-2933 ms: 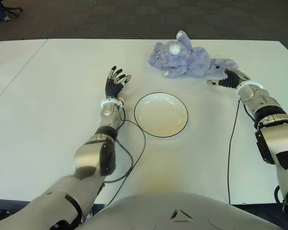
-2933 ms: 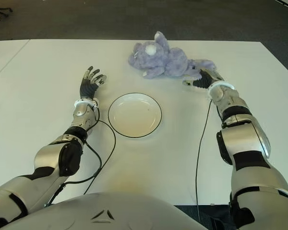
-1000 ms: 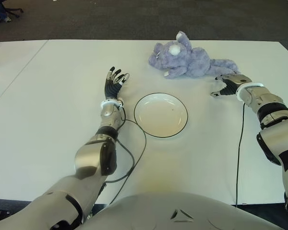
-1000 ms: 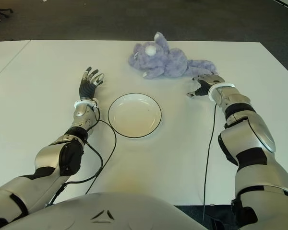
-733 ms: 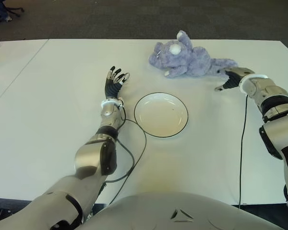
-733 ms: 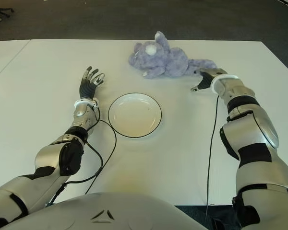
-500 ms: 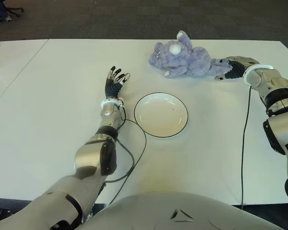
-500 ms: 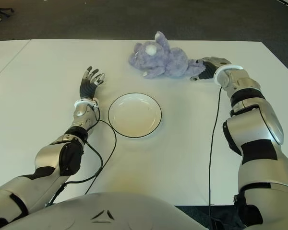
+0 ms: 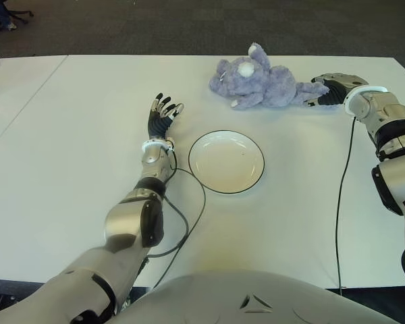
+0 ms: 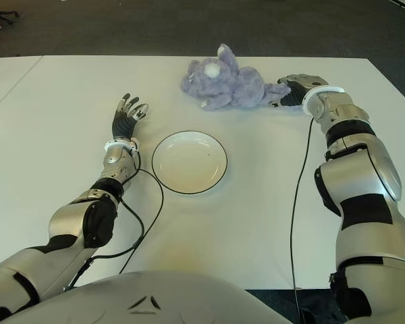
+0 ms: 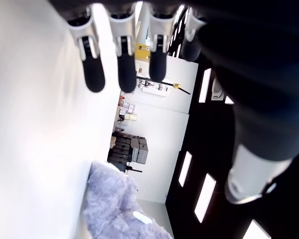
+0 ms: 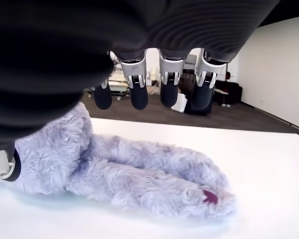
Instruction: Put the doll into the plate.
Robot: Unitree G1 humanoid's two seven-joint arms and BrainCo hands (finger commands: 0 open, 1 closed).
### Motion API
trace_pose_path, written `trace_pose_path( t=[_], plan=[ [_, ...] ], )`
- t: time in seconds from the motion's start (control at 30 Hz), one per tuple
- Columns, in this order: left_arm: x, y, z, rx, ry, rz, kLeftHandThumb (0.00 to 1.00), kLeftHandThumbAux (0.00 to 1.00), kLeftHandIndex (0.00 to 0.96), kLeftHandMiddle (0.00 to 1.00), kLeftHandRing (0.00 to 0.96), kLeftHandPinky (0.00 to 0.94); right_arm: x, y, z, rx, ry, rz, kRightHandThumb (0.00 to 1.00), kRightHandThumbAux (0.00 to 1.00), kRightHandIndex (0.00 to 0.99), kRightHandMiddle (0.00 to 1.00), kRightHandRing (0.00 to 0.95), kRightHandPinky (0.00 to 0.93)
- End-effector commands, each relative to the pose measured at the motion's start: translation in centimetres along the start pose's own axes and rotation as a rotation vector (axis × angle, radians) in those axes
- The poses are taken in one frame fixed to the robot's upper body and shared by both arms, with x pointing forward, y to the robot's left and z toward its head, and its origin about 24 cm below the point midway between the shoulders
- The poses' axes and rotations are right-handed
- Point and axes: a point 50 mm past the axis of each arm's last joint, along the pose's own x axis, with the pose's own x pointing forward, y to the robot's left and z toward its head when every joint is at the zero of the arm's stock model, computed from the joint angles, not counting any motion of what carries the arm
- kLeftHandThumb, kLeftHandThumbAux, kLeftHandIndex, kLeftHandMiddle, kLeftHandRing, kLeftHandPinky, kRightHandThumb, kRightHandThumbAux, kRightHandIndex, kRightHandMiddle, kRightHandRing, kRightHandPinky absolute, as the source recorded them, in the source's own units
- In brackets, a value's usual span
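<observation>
The doll (image 9: 264,83) is seen lying on its side on the worktop (image 9: 67,169) in the upper centre of the eye views, above the plate (image 9: 226,161); its long axis runs left to right, head at the left, legs toward the right. The right hand (image 9: 329,92) is placed at the leg end, far nearer than the left hand (image 9: 161,116), which shows left of the plate with fingers spread and nothing held. Only in the right wrist view are the right fingers (image 12: 138,84) shown uncurled above the legs, nothing yet gripped.
</observation>
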Motion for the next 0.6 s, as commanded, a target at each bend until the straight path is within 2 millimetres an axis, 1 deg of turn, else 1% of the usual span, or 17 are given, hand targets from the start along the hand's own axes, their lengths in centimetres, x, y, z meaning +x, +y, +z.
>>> trace_pose_path(
  t=[0.03, 0.13, 0.23, 0.43, 0.6],
  plan=[
    [-5.5, 2.3, -8.8, -0.056, 0.425, 0.112, 0.001, 0.762, 0.058, 0.175, 0.219, 0.254, 0.3, -0.6, 0.6, -0.032, -0.003, -0.003, 0.319, 0.365, 0.0, 0.0, 0.0, 0.0],
    [-5.5, 2.3, -8.8, -0.068, 0.419, 0.109, 0.001, 0.761, 0.063, 0.178, 0.223, 0.26, 0.3, -0.8, 0.7, -0.049, -0.001, -0.006, 0.32, 0.365, 0.0, 0.0, 0.0, 0.0],
    [-5.5, 2.3, -8.7, -0.066, 0.418, 0.103, 0.0, 0.756, 0.057, 0.173, 0.215, 0.242, 0.4, -1.0, 0.7, -0.059, 0.004, -0.012, 0.325, 0.378, 0.0, 0.0, 0.0, 0.0],
    [-5.4, 2.3, -8.7, -0.067, 0.421, 0.1, 0.0, 0.756, 0.055, 0.173, 0.216, 0.254, 0.5, -2.0, 1.1, -0.069, 0.006, -0.032, 0.343, 0.392, 0.0, 0.0, 0.0, 0.0],
    [-5.3, 2.3, -8.6, -0.065, 0.421, 0.101, 0.0, 0.757, 0.067, 0.182, 0.219, 0.246, 0.9, -2.8, 2.2, -0.067, -0.005, -0.049, 0.352, 0.389, 0.0, 0.0, 0.0, 0.0]
  ],
)
